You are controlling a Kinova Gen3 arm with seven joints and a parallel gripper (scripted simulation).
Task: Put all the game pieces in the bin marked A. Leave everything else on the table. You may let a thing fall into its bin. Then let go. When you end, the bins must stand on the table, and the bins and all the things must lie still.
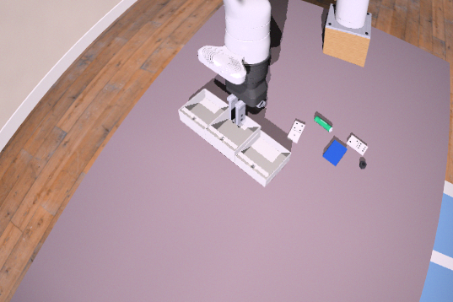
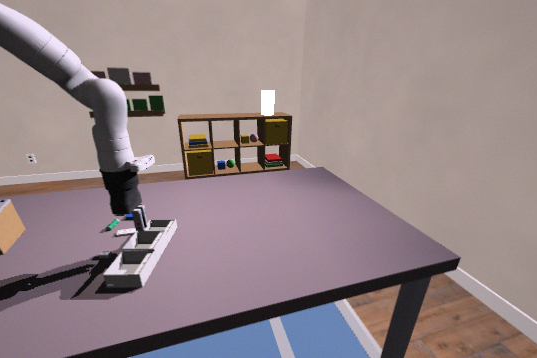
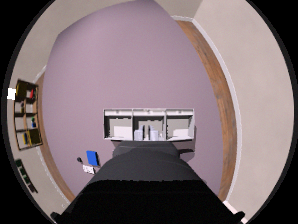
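My gripper [image 1: 236, 121] [image 2: 143, 228] [image 3: 146, 130] points down at the middle compartment of the joined white bins [image 1: 223, 146] [image 2: 123, 282] [image 3: 132, 124]. Its fingers stand a little apart, with nothing visible between them. The bin marks are too small to read. One white domino [image 1: 296, 130] [image 2: 126, 232] lies beside the bins. Another domino [image 1: 357, 144] [image 3: 88, 169] lies farther off, beside the blue block. A small pale piece [image 1: 260, 104] [image 2: 105, 254] lies behind the bins, partly hidden by the gripper in the top view. No piece can be made out inside the bins.
A green cylinder [image 1: 323, 124] [image 2: 113, 224] lies between the dominoes. A blue block [image 1: 335, 153] [image 3: 92, 158] and a small dark thing [image 1: 363, 163] [image 3: 79, 159] lie near the farther domino. The arm's base block [image 1: 347, 46] [image 2: 4, 227] stands beyond these things. The bin walls and dividers surround the space below the fingers.
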